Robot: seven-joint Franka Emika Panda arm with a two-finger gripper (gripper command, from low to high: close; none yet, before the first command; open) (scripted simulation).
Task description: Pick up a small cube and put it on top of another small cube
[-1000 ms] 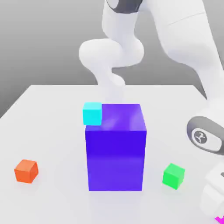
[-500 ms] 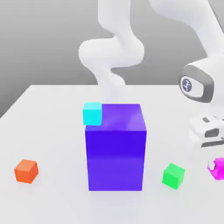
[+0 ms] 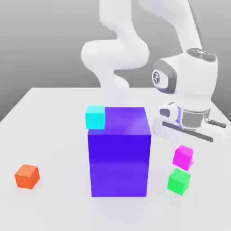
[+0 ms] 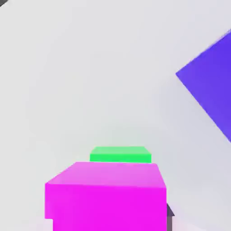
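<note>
The small magenta cube [image 3: 182, 157] hangs in the air under my gripper [image 3: 183, 155], which is shut on it. Just below it, slightly toward the exterior view's left, the small green cube [image 3: 178, 182] rests on the white table, with a thin gap between the two cubes. In the hand view the magenta cube [image 4: 106, 196] sits close in front and the green cube [image 4: 120, 154] peeks out beyond its edge.
A big blue-violet block [image 3: 119, 151] stands just left of both cubes in the exterior view, also seen in the hand view [image 4: 210, 88]. A cyan small cube [image 3: 95, 117] sits at the block's upper left corner. An orange small cube [image 3: 27, 176] lies far left on the table [image 3: 49, 113].
My gripper has risen from the table's near right edge and carried the magenta cube leftward, from the frame's bottom right corner to just above the green cube.
</note>
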